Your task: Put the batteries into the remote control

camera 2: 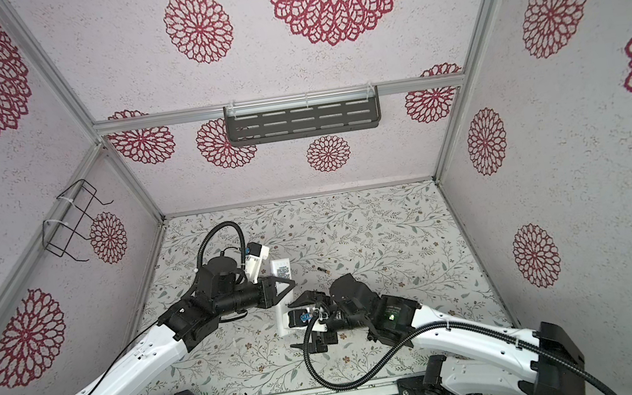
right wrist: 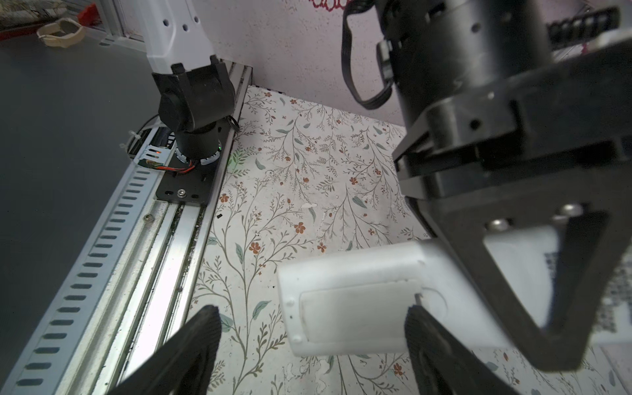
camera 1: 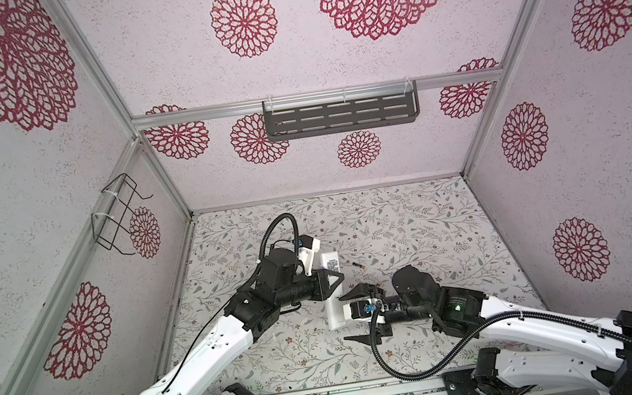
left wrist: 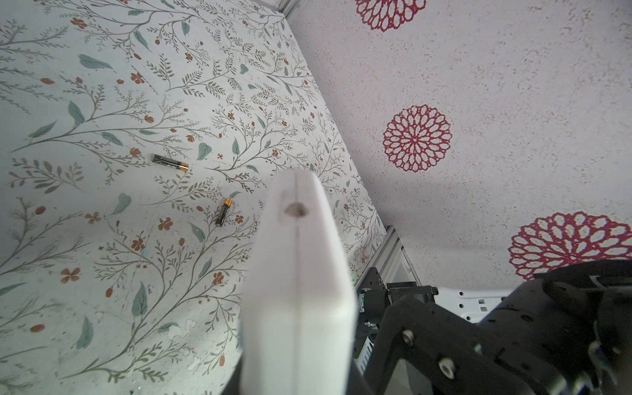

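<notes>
Floral table (camera 1: 416,235), both arms meeting at the remote (camera 1: 331,261). It looks lifted off the table, back side up, label showing. The battery cover (right wrist: 355,314) sits on the remote's near end, not yet off. Nearer battery (left wrist: 224,212) and farther battery (left wrist: 170,162) lie loose on the table beside the remote, on the right arm's side. They are apart from each other and not touching the remote.

Step in hand, as I read it: get the cover off. To do it well, hook a fingertip in the notch and push the cover toward the remote's near end. Keep the other hold firm so the remote doesn't twist. Don't squeeze the body.

Left claw (camera 1: 338,281): clamped across the remote's middle, just past the cover, so probably not pinning it. Right claw (right wrist: 307,345): spread wide, straddling the remote's near end and gripping nothing. One finger (right wrist: 427,335) has its tip at the cover's notch edge and looks to be touching. The other finger stands clear of the remote.
</notes>
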Controlling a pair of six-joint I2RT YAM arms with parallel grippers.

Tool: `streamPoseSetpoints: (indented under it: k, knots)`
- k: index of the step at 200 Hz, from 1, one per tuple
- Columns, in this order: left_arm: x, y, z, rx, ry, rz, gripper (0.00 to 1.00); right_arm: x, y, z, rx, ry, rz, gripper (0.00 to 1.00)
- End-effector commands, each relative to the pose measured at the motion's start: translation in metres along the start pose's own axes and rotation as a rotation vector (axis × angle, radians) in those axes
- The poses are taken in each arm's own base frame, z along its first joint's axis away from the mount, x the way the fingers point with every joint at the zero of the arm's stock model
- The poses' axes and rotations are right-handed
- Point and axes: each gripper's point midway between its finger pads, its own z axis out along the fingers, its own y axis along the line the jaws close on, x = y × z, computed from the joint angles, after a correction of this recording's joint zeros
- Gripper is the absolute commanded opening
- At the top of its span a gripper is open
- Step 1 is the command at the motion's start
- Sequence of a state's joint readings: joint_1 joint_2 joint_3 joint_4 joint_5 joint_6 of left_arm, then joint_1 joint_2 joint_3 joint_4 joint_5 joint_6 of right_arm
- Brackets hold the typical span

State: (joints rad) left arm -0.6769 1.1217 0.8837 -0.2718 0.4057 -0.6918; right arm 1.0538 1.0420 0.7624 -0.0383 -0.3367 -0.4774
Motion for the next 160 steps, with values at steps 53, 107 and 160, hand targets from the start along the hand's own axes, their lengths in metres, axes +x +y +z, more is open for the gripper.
streamPoseSetpoints:
  k: [53, 107, 160]
  knots:
    - [-0.011, -0.021, -0.007, 0.087, -0.037, 0.024, 0.02, -0.018, -0.020, 0.001, 0.082, -0.046, -0.063, 0.90]
    - [-0.012, -0.022, -0.009, 0.088, -0.048, 0.032, 0.02, -0.003, -0.010, 0.010, 0.009, 0.021, -0.034, 0.89]
    - [-0.014, -0.023, -0.010, 0.091, -0.055, 0.036, 0.02, 0.004, 0.002, 0.012, -0.058, 0.054, -0.005, 0.86]
